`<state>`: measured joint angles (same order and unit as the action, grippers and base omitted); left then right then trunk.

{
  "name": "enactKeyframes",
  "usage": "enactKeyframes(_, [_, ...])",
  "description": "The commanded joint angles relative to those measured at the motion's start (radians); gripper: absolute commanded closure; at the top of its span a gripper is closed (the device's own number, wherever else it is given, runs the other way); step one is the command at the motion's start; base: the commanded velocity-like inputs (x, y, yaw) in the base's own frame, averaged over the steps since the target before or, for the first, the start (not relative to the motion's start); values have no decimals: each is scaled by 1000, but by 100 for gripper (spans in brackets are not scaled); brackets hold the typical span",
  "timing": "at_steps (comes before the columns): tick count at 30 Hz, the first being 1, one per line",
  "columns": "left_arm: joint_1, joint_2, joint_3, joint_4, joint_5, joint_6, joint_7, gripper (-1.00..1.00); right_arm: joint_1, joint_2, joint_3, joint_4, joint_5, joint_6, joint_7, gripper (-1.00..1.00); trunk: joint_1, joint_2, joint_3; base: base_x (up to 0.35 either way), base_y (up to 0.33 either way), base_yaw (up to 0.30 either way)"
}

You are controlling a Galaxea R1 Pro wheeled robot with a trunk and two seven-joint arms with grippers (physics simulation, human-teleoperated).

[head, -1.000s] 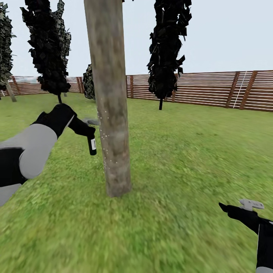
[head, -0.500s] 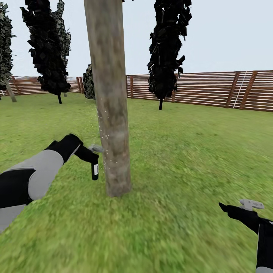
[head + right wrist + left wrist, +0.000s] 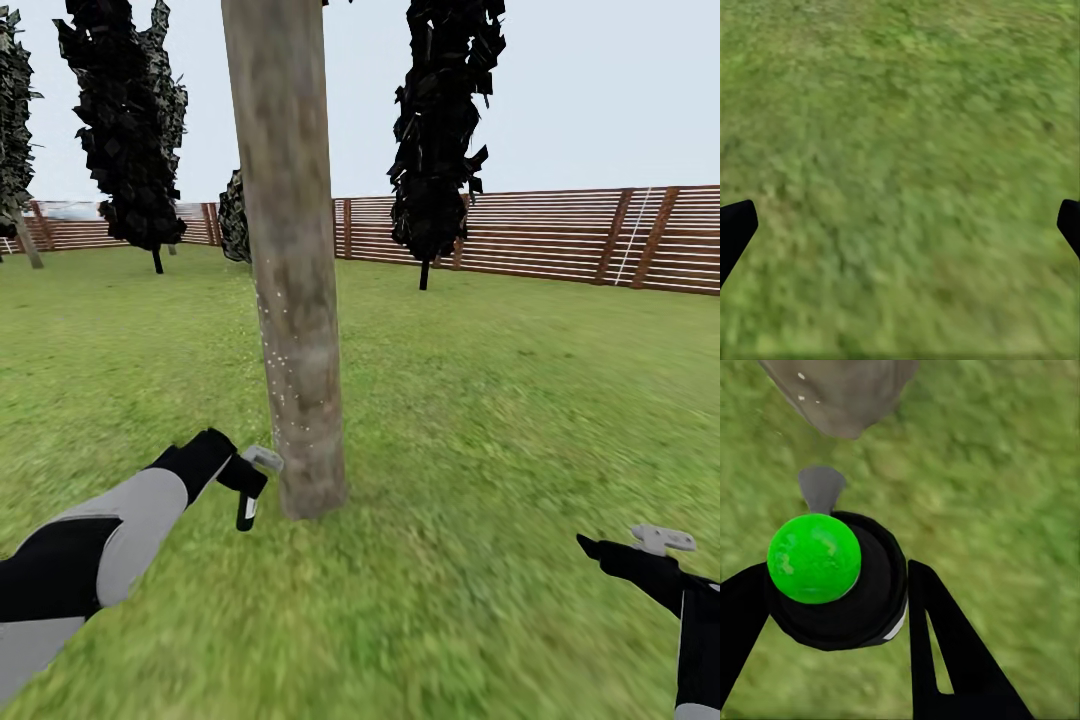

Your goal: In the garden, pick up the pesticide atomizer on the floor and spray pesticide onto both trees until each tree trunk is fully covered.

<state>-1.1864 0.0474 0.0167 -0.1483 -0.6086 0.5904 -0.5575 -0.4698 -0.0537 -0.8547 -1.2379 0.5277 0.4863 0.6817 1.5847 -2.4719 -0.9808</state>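
Low beside the foot of the thick grey-brown mottled tree trunk (image 3: pixel 293 260), in the head view, the left gripper (image 3: pixel 248 484) has its black fingers clamped on the small slim black pesticide atomizer (image 3: pixel 246 509), which hangs roughly upright with its grey nozzle toward the bark, just beside it; whether it touches cannot be told. White specks dot the trunk's near-left side from mid-height down to the base. At lower right the right gripper (image 3: pixel 640 556) hangs over the blurry green grass floor (image 3: pixel 480 420), well apart from the trunk; its jaw state cannot be read from this angle. Behind stand two narrow near-black cypresses (image 3: pixel 440 130) and a brown horizontal-slat wooden fence (image 3: pixel 560 235). Left wrist view: the two black fingers (image 3: pixel 945 645) flank the atomizer's round black body (image 3: pixel 870 600) from either side, jaws narrowed onto it; its bright green cap (image 3: pixel 814 558) faces the camera, the grey nozzle points at the speckled trunk base (image 3: pixel 840 394), grass below. Right wrist view: both fingertips (image 3: pixel 733 229) sit at opposite edges of the frame, jaws wide, nothing between them but grass (image 3: pixel 900 172).
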Motion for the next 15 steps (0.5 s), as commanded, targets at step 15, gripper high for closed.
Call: enactKeyframes(15, [25,-3,2,1,106,-27,22,100,0,0,0,0,2,0,0,-100,0,0,0,0,-94,85])
